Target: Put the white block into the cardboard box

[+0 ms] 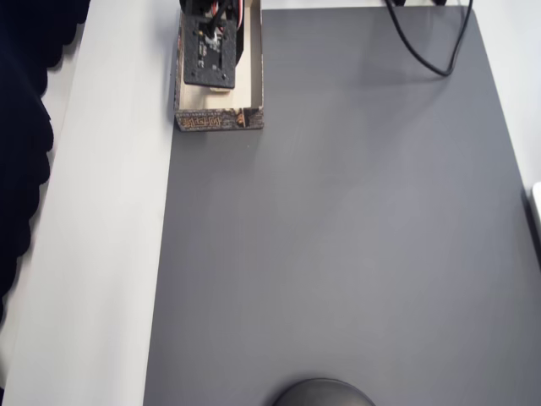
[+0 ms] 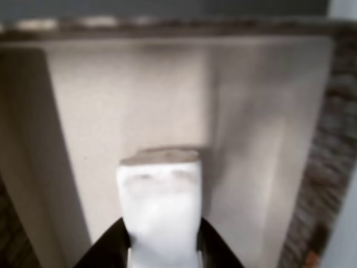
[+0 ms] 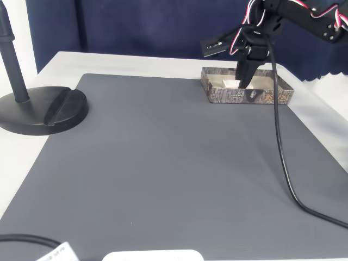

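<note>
- My fingers [image 2: 162, 254] hold the block [image 2: 160, 209] between them; wrist view shows a black finger on each side of its lower end.
- Block is white, and blurred in the wrist view; its far end points into the box [image 2: 268, 139], over the cream floor. Whether it touches the floor, I cannot tell.
- Fixed view: my fingers [image 3: 243, 81] reach down inside the box [image 3: 247, 97], with the block [image 3: 230, 82] a small white patch at their tip, below the rim.
- Overhead view: my arm covers most of the box [image 1: 218, 121]; only the mottled short wall and part of the cream floor are seen.
- Box stands at the far edge of the grey mat [image 3: 163, 163] on the worktop [image 3: 136, 62].
- A black cable [image 3: 283, 147] trails from my arm across the mat.
- A black stand base [image 3: 43, 111] sits at the mat's left edge in the fixed view.
</note>
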Tool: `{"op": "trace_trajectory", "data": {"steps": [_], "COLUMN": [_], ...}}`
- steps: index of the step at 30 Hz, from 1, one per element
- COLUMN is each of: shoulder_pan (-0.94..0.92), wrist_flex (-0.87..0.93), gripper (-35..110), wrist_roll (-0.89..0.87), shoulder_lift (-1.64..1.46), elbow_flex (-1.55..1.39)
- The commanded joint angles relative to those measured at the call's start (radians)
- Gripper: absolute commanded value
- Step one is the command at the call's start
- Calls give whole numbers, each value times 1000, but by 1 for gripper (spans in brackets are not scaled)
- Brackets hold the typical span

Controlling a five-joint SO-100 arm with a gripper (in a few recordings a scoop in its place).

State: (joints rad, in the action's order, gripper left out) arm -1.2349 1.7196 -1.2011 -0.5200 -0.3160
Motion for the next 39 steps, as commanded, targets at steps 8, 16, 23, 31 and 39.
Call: {"op": "trace_trajectory", "data": {"steps": [8, 16, 23, 31, 39], "shoulder_pan": [-11, -14, -21, -23, -26], "wrist_flex": [-2, -3, -8, -29, -58], "gripper": [-2, -2, 0, 16, 35], "wrist_roll": [-44, -58, -58, -143, -161], "shoulder_lift": [-28, -31, -55, -95, -120], "elbow_flex": [74, 67, 38, 32, 23]}}
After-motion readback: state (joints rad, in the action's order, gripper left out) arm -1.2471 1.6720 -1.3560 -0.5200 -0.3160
